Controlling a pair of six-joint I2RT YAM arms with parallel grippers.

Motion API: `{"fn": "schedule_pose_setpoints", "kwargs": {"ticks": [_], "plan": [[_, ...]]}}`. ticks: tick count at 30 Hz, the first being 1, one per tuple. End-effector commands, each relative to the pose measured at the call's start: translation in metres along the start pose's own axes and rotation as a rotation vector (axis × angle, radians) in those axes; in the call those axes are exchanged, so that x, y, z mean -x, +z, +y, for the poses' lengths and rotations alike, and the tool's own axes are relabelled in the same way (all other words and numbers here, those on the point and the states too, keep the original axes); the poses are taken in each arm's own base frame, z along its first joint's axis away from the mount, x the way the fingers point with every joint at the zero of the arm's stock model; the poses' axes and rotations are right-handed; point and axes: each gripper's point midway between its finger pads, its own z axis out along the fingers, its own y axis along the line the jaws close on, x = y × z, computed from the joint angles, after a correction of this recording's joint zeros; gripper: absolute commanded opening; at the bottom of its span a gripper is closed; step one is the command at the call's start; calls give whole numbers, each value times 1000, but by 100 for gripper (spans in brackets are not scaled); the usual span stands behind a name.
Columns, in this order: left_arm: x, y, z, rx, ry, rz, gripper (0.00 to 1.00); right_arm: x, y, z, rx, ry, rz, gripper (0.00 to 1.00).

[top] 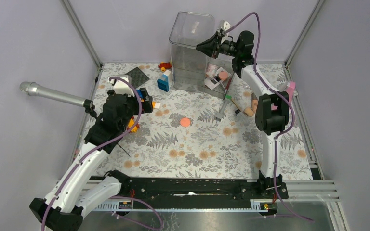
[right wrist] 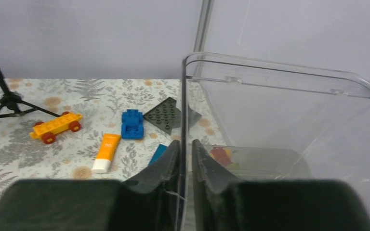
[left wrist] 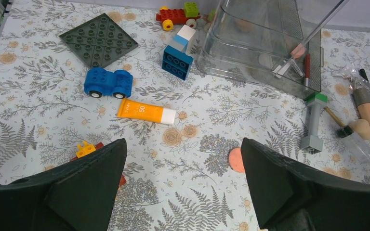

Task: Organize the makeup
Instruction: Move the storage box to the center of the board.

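Observation:
My right gripper (right wrist: 185, 144) is shut on the thin wall of the clear container (top: 192, 43), one finger on each side, near its top rim (right wrist: 270, 72). Inside the container's low section lie a white palette and a coral-pink disc (top: 223, 75). A second coral disc (left wrist: 236, 160) lies on the cloth beside the right finger of my left gripper (left wrist: 183, 144), which hangs open above the table with nothing between its fingers. A grey tube with a green cap (left wrist: 313, 122), tan-handled brushes (left wrist: 366, 108) and an orange tube (left wrist: 146, 112) lie loose.
Toys lie at the back left: a blue car (left wrist: 108, 82), a grey studded plate (left wrist: 99, 39), a blue block (left wrist: 177, 61), a red car (left wrist: 176, 15) and an orange car (right wrist: 55, 126). A silver microphone (top: 53, 94) juts in from the left on a tripod (right wrist: 5, 96).

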Motion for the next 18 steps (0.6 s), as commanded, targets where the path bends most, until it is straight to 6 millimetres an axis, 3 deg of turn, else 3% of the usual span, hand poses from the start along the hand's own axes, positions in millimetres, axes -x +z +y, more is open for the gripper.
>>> {"fn": "schedule_pose_setpoints", "kwargs": {"ticks": [1, 3, 14, 18], "plan": [[14, -1, -4, -24, -21, -60, 99, 18, 4, 7, 58, -19, -37, 11], [14, -1, -3, -21, -21, -63, 99, 18, 3, 8, 65, -20, -39, 0], [14, -1, -2, -20, -27, -63, 99, 63, -3, 29, 52, -40, -110, 0], [13, -1, -2, -23, -27, -60, 99, 70, -5, 38, 29, -44, -96, 0]]}}
